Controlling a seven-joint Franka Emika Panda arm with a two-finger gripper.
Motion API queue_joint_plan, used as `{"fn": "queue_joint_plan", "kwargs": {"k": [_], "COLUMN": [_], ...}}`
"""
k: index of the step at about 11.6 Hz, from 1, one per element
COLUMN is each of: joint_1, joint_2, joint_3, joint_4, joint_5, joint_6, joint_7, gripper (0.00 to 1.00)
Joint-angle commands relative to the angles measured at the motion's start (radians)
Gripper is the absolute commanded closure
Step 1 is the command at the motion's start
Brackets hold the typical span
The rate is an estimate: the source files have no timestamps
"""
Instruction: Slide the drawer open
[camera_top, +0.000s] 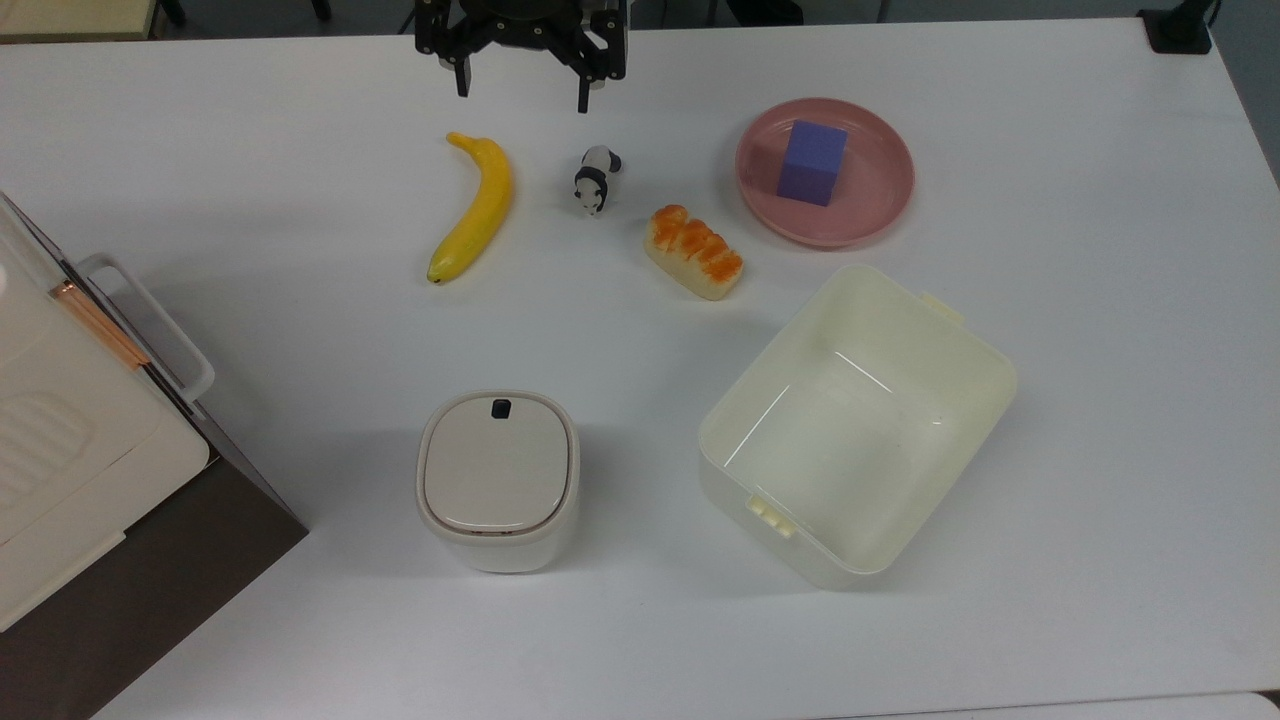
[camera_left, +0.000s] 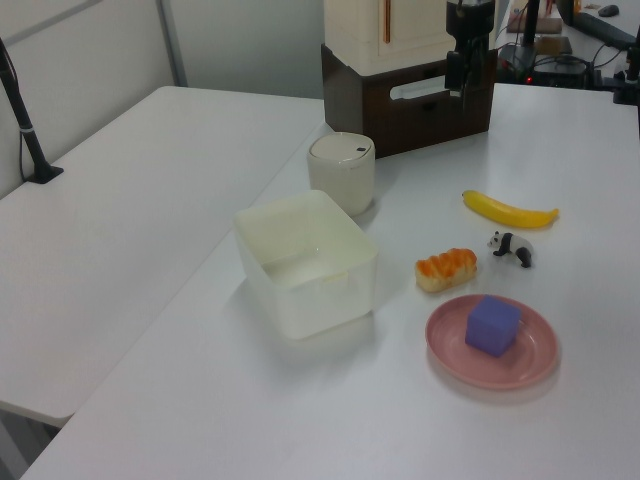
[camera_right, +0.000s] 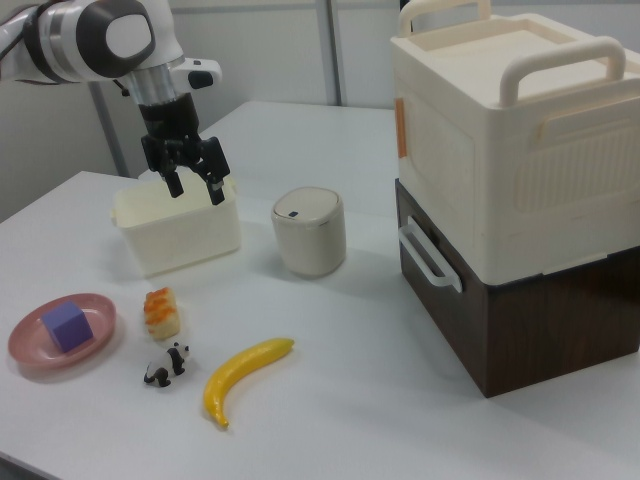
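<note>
Over the bench (camera_top: 1050, 420) above the banana (camera_top: 474, 207), my hand (camera_top: 521, 92) hangs fingers apart, well off the shut drawer (camera_right: 520, 320); approaching its handle (camera_right: 428, 256) askew could shove the whole stack.

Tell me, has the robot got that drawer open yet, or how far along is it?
Nothing looks done yet: the drawer sits flush in its dark cabinet, its white handle untouched. The gripper hangs open in the air, holding nothing, over by the cream tub in the right view. Left: reach the handle, grasp it and pull.
</note>
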Motion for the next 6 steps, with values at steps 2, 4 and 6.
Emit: {"fn": "queue_joint_plan", "kwargs": {"k": [2,4,6], "joint_1": [-0.009,-0.009,-0.008], "joint_2": [-0.027,-0.027,-0.024], "joint_3": [-0.007,-0.007,-0.007], "joint_4": [-0.014,-0.014,-0.014], "joint_5": [0.019,0.021,0.021], "joint_6": [-0.023,-0.02,-0.018], "joint_7": [-0.021,-0.021,-0.021], "gripper": [0.0,0.0,0.0]}}
